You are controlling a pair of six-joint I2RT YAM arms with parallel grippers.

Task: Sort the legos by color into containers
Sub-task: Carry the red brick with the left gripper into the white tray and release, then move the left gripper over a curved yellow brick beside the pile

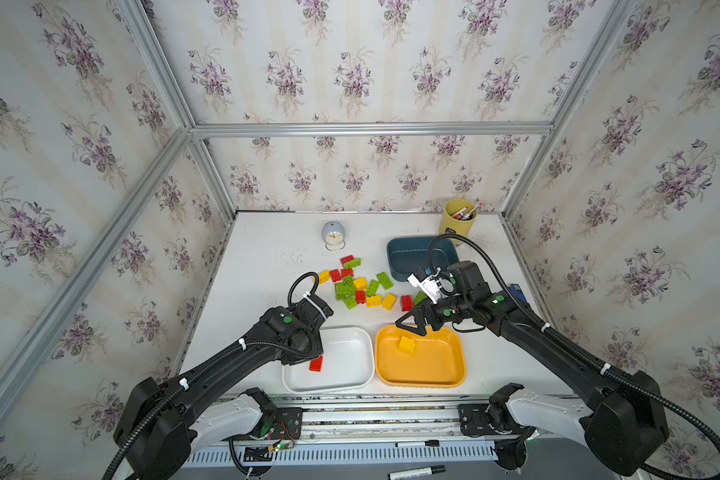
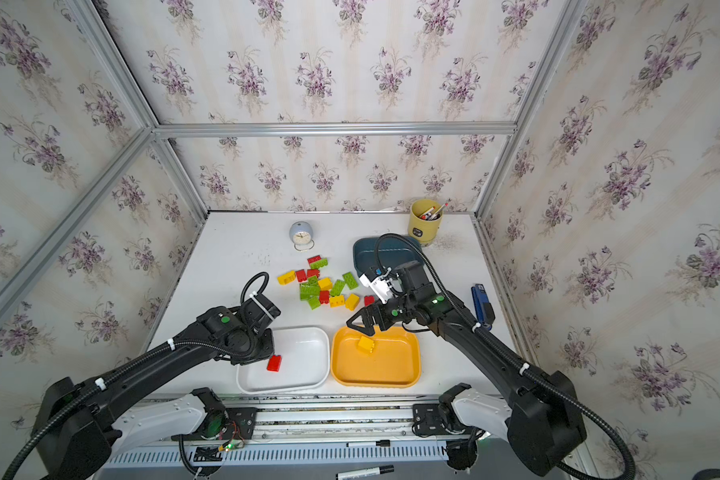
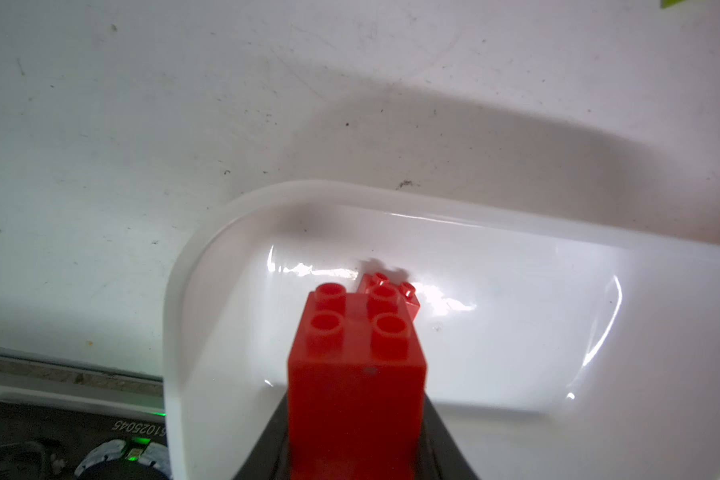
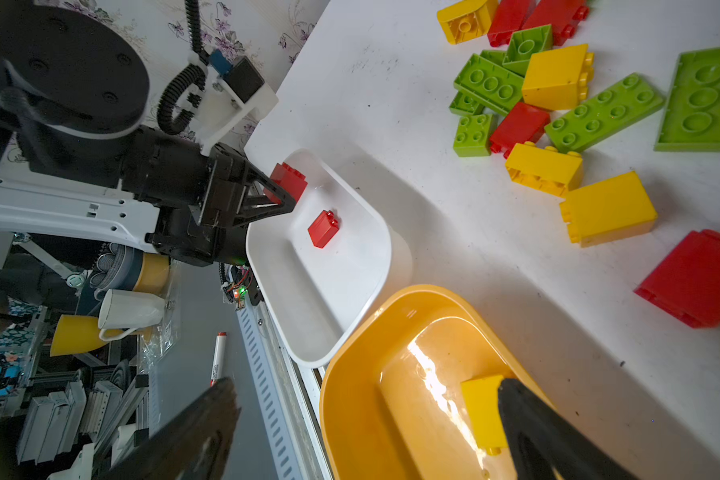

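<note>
We find the left fingers (image 4: 284,199) clenched on a red studded plastic brick (image 3: 356,374), held over the white plastic tray (image 3: 516,324). A second red brick (image 4: 323,228) lies in that tray just past their tips. The right fingers (image 4: 549,432) are spread wide above the orange-yellow plastic tray (image 1: 433,370), and a yellow brick (image 1: 407,345) lies in it near one fingertip. Loose red, yellow and green bricks (image 1: 360,286) lie on the bench (image 1: 267,266) beyond.

A small round clock (image 1: 333,236) stands at the back of the white table (image 1: 267,257), well apart from a yellow cup (image 1: 457,224) of pens in the far right corner. A blue object (image 2: 481,305) lies by the right edge, and a marker (image 1: 416,472) lies below the front rail
</note>
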